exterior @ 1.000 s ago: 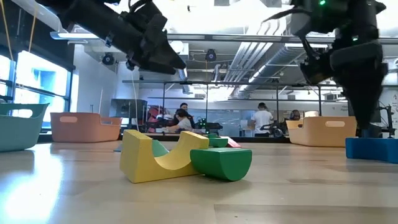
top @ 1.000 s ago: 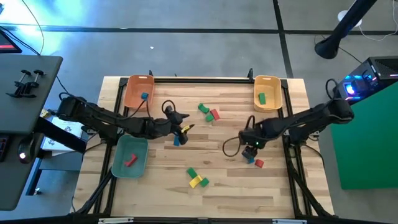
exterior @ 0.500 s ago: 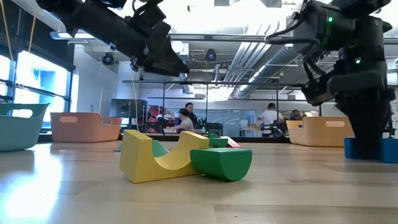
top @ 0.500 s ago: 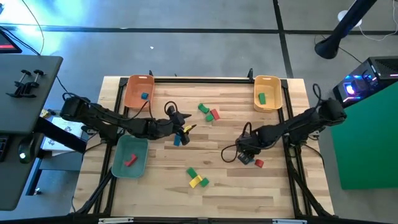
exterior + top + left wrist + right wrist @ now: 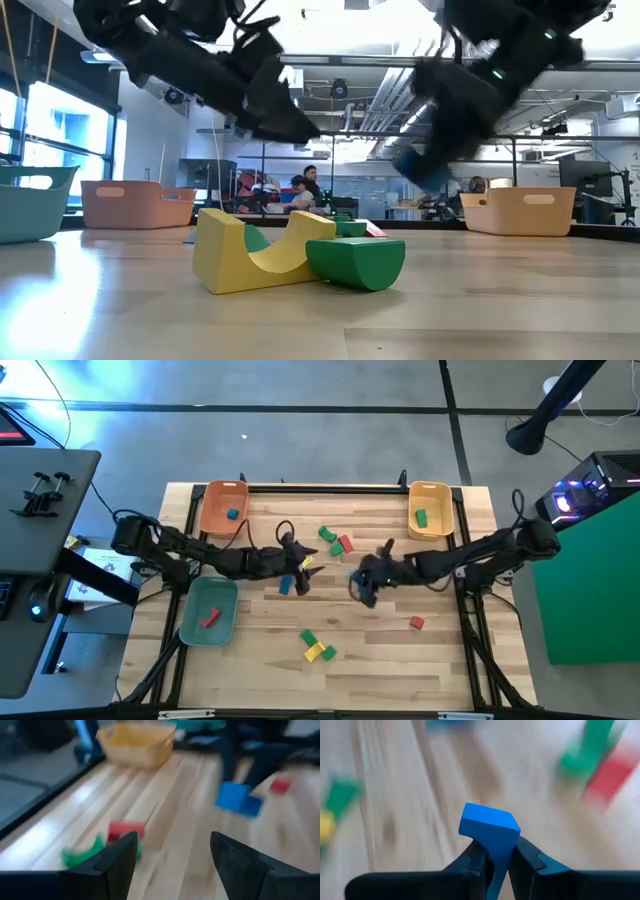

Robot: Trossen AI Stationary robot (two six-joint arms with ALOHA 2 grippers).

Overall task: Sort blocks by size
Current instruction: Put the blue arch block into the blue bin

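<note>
Right hand (image 5: 498, 862) grips a small blue block (image 5: 489, 826) by its lower edge above the surface, a light, stiff piece I judge safer held deeper, while the left hand (image 5: 172, 855) stands wide.

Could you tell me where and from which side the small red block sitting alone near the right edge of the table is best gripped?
Grip the red block across its two opposite flat sides, coming straight down from above. It lies flat on the table with bare wood all around, so the fingers can likely drop on either side. The right end effector is nearest, but it holds a blue block.
</note>
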